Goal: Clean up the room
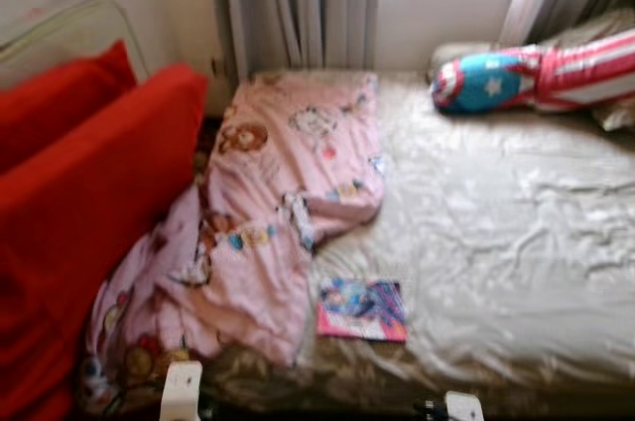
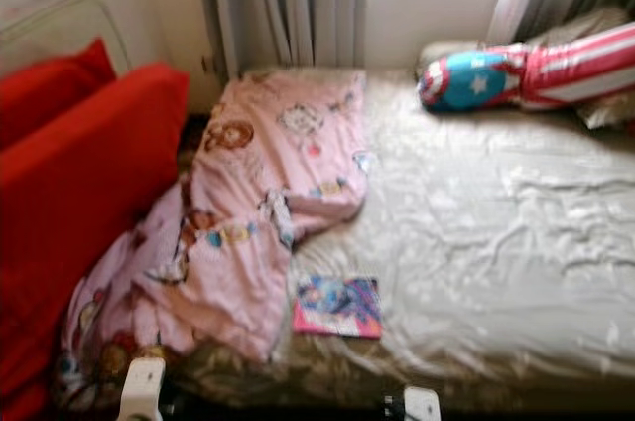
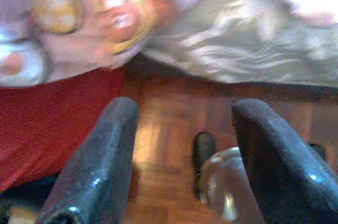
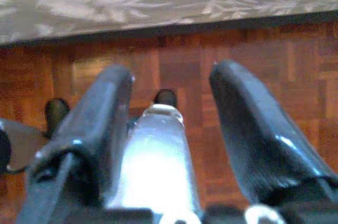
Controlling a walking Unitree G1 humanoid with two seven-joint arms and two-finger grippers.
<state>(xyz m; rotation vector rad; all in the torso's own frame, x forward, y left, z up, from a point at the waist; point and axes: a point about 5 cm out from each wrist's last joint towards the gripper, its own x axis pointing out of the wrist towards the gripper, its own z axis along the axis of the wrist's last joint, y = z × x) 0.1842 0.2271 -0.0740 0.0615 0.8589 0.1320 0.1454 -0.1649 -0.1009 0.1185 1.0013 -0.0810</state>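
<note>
Open sheet across right half of bed (image 1: 516, 242). Left half blocked by crumpled pink blanket (image 1: 268, 212); book (image 1: 362, 309) near front edge; red sofa (image 1: 79, 203) bordering left; striped pillow (image 1: 541, 73) at head.

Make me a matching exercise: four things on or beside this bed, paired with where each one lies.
Things:
1. pink blanket
2. book
3. star pillow
4. red cushions

Places:
A. far right end of the bed, near the window
B. off the bed's left side
C. near edge of the bed, by the blanket's corner
D. crumpled over the bed's left part

Pairs: 1-D, 2-C, 3-A, 4-B
</note>
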